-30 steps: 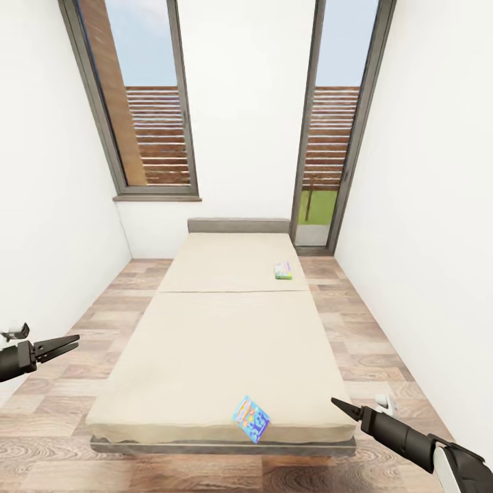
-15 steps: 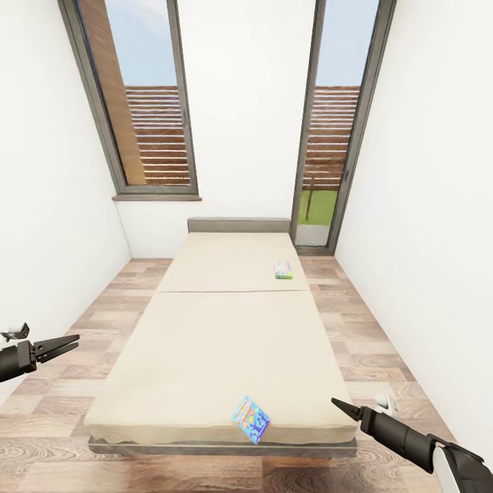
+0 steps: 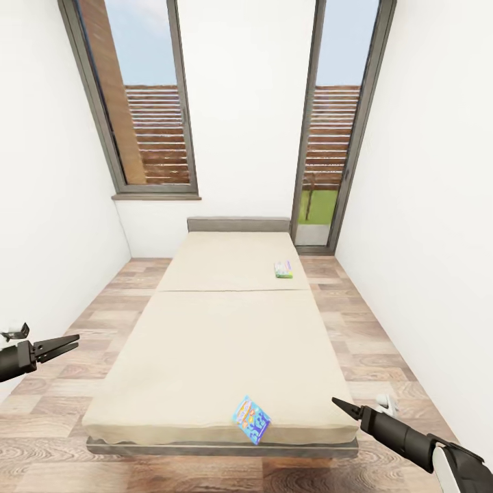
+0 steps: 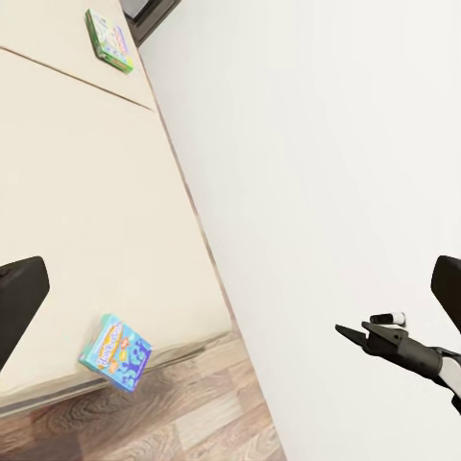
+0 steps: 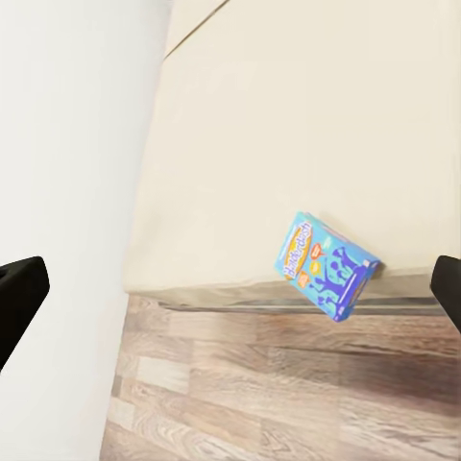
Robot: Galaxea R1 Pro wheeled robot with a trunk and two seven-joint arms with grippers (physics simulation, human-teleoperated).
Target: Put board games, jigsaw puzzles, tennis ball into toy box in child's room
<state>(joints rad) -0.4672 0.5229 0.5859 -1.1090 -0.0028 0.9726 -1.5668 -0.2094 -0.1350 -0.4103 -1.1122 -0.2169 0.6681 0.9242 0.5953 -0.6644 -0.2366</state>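
Overhanging the bed's near edge, the blue board game sits between both open, empty pincers.

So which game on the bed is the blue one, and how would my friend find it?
Look at the big beige bed in the middle of the room. At its near edge, close to the robot, a blue board game hangs partly over the side. The other game, far up toward the headboard, is green and lies fully on the mattress.
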